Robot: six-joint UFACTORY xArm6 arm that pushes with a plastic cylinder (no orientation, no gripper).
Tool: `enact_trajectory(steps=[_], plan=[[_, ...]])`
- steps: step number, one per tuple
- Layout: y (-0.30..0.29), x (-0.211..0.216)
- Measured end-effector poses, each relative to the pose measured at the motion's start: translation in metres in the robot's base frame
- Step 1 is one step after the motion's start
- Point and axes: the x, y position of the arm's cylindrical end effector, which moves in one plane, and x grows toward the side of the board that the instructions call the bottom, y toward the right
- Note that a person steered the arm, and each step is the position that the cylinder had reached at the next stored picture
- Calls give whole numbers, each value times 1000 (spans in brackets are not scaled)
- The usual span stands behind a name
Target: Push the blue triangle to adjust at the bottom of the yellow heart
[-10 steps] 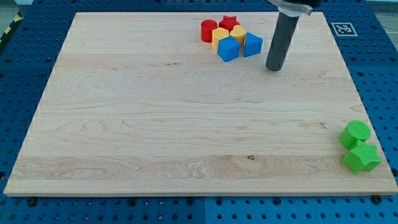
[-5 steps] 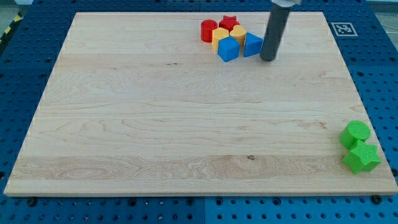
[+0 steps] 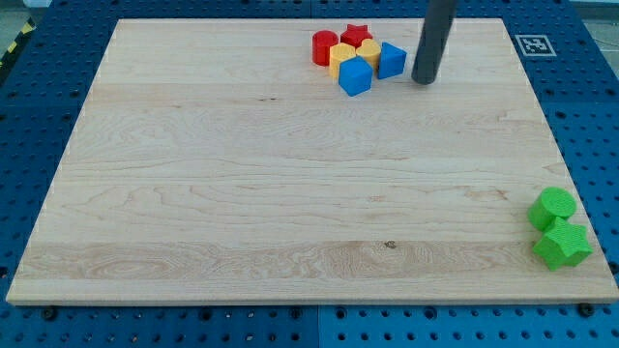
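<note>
- While the rod stands upright near the view's top, my tip rests on the wooden board just to the view's right of the blue triangle, a narrow gap apart
- No gripper or hand ends this arm, so no grasp state applies
- That triangle touches the right side of a yellow block, whose shape is unclear
- Another yellow block, a red star, a red cylinder and a blue cube cluster alongside
- Two green blocks sit together at the view's bottom right
</note>
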Motion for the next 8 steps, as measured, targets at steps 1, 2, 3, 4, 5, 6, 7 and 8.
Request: enact_trajectory(steps=[1, 2, 3, 4, 5, 6, 7, 8], plan=[[12, -21], [3, -33], [-28, -32], [-35, -30], [-36, -29], [-36, -26], [-41, -25], [-53, -25]])
